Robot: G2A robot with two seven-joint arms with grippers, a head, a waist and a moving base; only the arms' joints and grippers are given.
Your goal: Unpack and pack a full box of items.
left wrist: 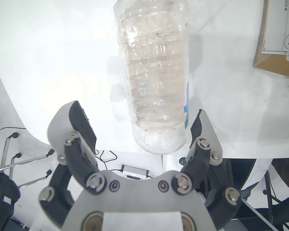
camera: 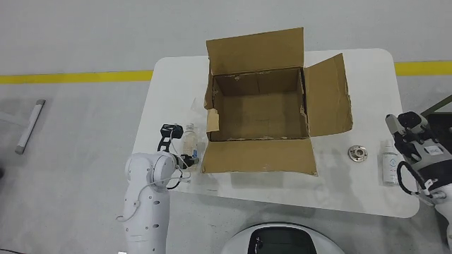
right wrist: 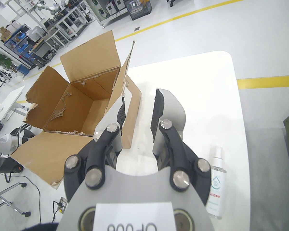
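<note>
Box: a brown cardboard box (camera: pixel 258 116) stands mid-counter with all four flaps folded out. Its floor is bare, so the unpacking looks finished and the packing is yet to start.
Counter: a white rounded-corner counter (camera: pixel 176 92) carries the loose items on either side of the box, within either arm's reach.
Bottle: a clear ribbed plastic bottle (left wrist: pixel 156 73) lies on its side near the counter's left edge, just beside the box's near-left flap, with its base toward the left hand.
Left hand (left wrist: pixel 137 111): the pads are spread wide, one on each side of the bottle's base, and neither is visibly pressing. Set this way, closing them would likely pinch across the body.
Right hand (right wrist: pixel 141 99): the fingers are apart with nothing between them, and it sits over the counter's right edge.
Spray bottle: a small white spray bottle (camera: pixel 389 164) lies flat near the right edge, just beside the right hand.
Disc: a small round metal disc (camera: pixel 358 154) sits between the box's front flap and the spray bottle.
Risk: the thin, ribbed bottle could roll or crush if pinched off-centre.
</note>
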